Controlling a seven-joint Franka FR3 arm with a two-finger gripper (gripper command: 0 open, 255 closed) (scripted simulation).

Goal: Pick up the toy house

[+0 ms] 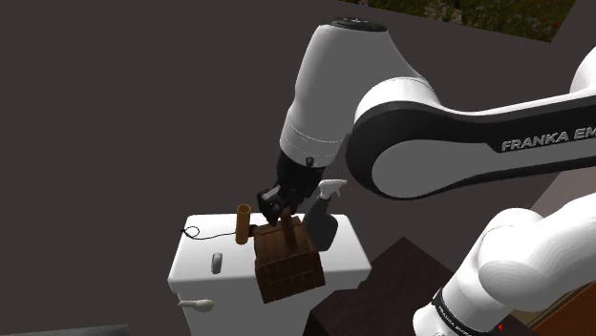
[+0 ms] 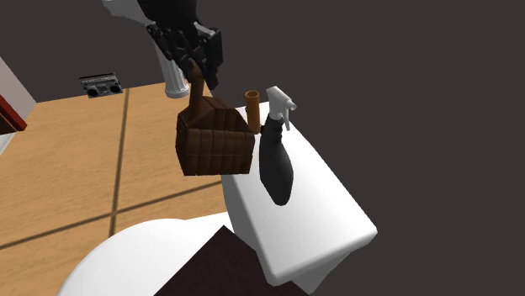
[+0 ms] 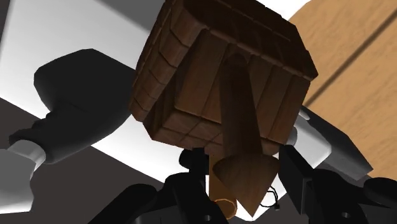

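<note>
- The gripper is clamped on the toy house by its pointed post, seemingly the only part slim enough to grip.
- The toy house hangs tilted, clear of the white tank and near the spray bottle; lifted, I'd say.

All three renders are kept evenly sharp from centre to edge. The shoulder view is dim overall, and only the white arm and cistern top are brightly lit. In the second exterior view, the wooden floor at 9 o'clock is warmly lit. The toy house is softly shaded.
</note>
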